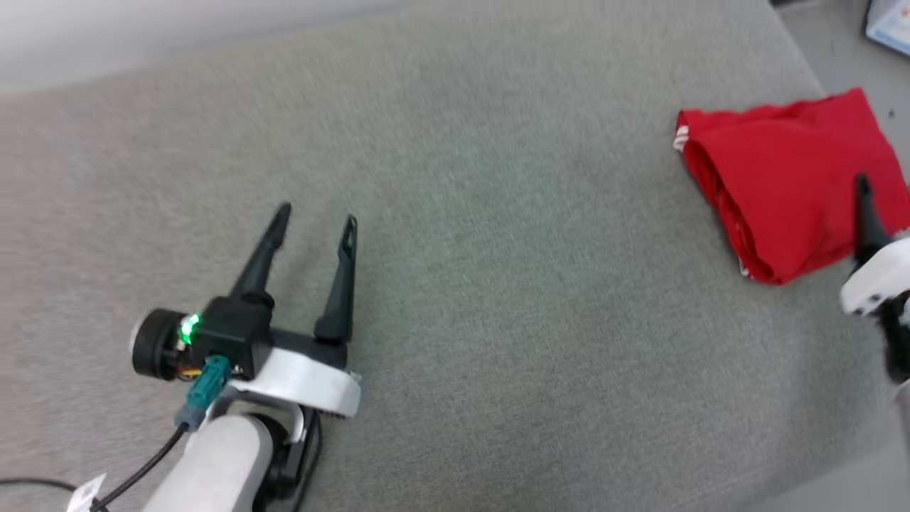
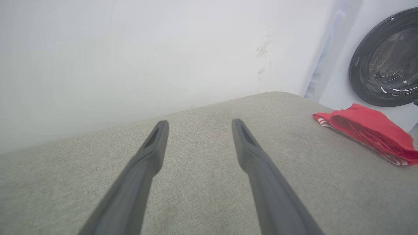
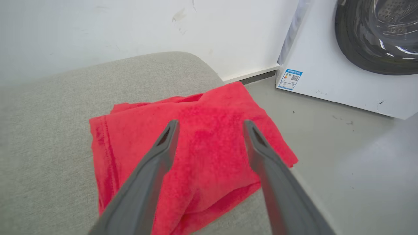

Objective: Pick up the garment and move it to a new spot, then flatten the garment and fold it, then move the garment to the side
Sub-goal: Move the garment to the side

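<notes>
1. While I watch the head view, the garment lies folded into a compact red bundle at the far right corner of the grey upholstered surface, with striped trim showing at its left end.
2. Left gripper: fingers spread apart, nothing between them. It sits over bare grey fabric at the lower left, well apart from the garment.
3. Right gripper: fingers also apart, holding nothing. Its wrist view has both fingers over the red cloth. I cannot tell whether the tips touch it.
4. Head view shows one right finger crossing the garment's right side at the picture's edge.
5. Right wrist view: the garment's right side reaches over the rim of the surface, and the floor lies beyond.
6. A white washing machine with a dark round door stands against the wall.
</notes>
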`<state>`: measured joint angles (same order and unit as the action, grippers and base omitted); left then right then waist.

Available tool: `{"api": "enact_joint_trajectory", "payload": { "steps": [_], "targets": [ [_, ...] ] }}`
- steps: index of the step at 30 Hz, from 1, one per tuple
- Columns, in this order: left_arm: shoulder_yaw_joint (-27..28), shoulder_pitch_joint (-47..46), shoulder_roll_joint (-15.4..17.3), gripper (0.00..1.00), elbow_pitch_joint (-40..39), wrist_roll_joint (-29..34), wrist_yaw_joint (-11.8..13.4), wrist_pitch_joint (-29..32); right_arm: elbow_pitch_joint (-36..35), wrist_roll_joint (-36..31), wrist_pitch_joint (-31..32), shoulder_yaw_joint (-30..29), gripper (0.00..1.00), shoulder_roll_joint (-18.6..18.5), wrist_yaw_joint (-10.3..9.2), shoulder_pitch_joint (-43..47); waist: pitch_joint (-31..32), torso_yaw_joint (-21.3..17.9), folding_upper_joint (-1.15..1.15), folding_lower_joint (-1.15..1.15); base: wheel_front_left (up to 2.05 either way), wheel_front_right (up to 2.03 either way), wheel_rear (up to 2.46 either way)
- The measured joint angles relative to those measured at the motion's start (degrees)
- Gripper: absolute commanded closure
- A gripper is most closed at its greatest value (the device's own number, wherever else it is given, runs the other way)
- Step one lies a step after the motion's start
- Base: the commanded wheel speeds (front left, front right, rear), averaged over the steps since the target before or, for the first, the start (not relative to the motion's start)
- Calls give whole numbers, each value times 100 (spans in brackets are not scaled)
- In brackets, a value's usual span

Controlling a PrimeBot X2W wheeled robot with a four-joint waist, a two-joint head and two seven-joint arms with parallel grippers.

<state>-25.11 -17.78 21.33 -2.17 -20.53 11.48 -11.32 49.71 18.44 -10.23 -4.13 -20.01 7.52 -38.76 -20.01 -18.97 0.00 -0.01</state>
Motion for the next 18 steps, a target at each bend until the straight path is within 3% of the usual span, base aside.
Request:
{"api": "enact_joint_trajectory", "payload": {
  "steps": [10, 18],
  "targets": [
    [51, 547, -197, 0, 326, -288, 131, -158, -1032, 199, -154, 348, 0, 432, -1, 1182, 870, 614, 0, -1, 0, 0, 0],
    [202, 915, -266, 0, 677, -438, 241, -265, -2214, -80, -74, 441, 0, 835, -1, 2209, 1355, 1304, 0, -1, 0, 0, 0]
  ]
}}
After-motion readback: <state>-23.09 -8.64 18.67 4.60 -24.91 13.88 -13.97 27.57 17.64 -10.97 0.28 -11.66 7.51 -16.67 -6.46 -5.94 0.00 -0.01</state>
